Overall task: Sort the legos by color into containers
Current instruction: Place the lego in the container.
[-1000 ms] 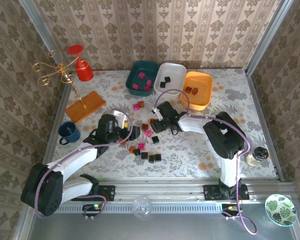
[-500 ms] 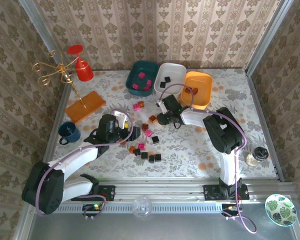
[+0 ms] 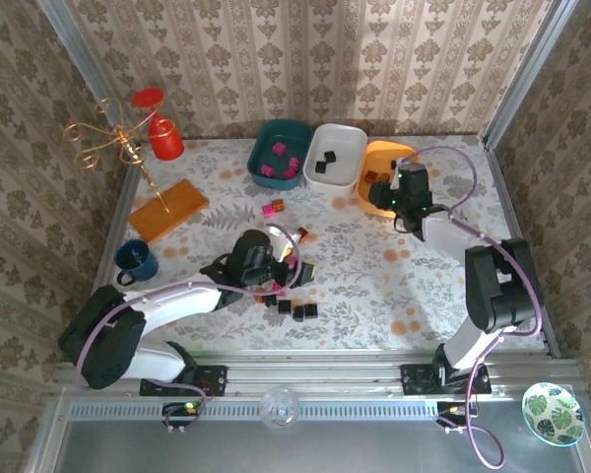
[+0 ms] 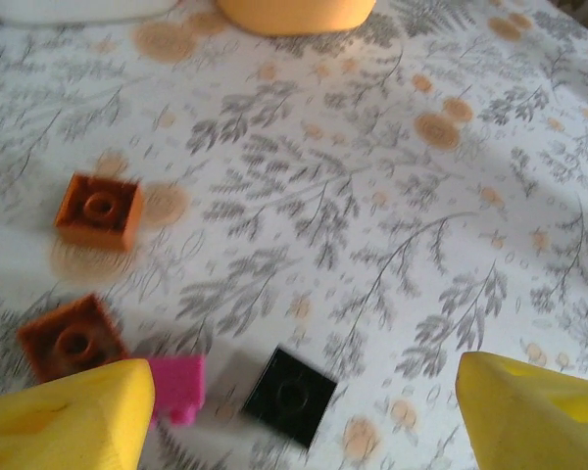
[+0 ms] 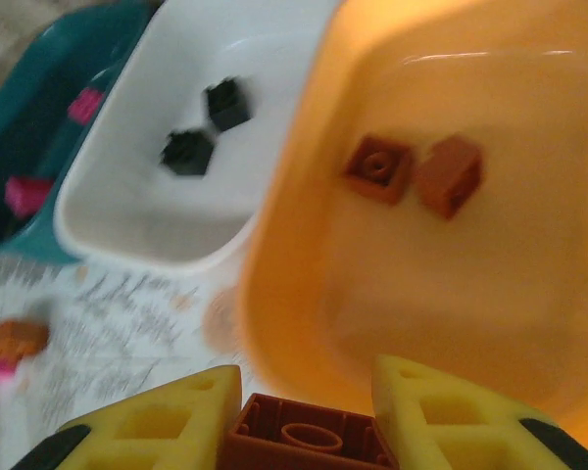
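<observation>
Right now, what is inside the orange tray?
Two reddish-brown bricks lie inside the orange tray. The right tool holds a third brick over the tray's near part, hiding whatever lies beneath it.

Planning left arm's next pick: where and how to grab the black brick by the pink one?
Likely straight from above, pinching two opposite side walls of the black brick. It lies flat, turned diagonal in the left wrist view, so rotate the wrist. The pink brick sits close beside it; avoid that wall.
</observation>
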Robot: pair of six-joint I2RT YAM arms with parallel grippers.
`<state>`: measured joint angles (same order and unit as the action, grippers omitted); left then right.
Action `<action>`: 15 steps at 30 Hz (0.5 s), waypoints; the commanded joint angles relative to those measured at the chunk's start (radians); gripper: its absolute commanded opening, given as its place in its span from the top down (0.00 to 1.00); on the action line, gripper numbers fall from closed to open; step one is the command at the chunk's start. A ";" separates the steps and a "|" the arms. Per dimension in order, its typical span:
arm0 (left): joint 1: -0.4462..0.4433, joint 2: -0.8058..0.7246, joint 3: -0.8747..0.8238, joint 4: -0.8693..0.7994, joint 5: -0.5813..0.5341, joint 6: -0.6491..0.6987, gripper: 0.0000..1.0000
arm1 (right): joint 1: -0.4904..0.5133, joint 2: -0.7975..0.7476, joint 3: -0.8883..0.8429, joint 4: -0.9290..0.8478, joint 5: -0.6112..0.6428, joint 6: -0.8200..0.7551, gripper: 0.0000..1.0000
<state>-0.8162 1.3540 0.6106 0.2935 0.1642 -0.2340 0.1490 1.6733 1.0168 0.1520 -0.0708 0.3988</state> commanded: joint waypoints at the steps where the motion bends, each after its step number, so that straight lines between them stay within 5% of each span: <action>1: -0.049 0.038 0.086 0.052 -0.102 0.014 0.18 | -0.037 0.099 0.107 0.000 0.042 0.122 0.71; 5: -0.070 0.096 0.172 0.026 -0.133 -0.009 0.18 | -0.045 0.241 0.282 -0.097 0.072 0.154 0.67; 9: -0.073 0.114 0.236 -0.026 -0.149 -0.013 0.18 | -0.046 0.332 0.410 -0.184 0.094 0.158 0.51; 15: -0.041 0.052 0.251 -0.178 -0.209 0.023 0.15 | -0.027 0.165 0.253 -0.070 0.052 0.123 0.31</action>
<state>-0.8787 1.4540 0.8490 0.2245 0.0074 -0.2302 0.1070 1.9610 1.3502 0.0422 -0.0109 0.5320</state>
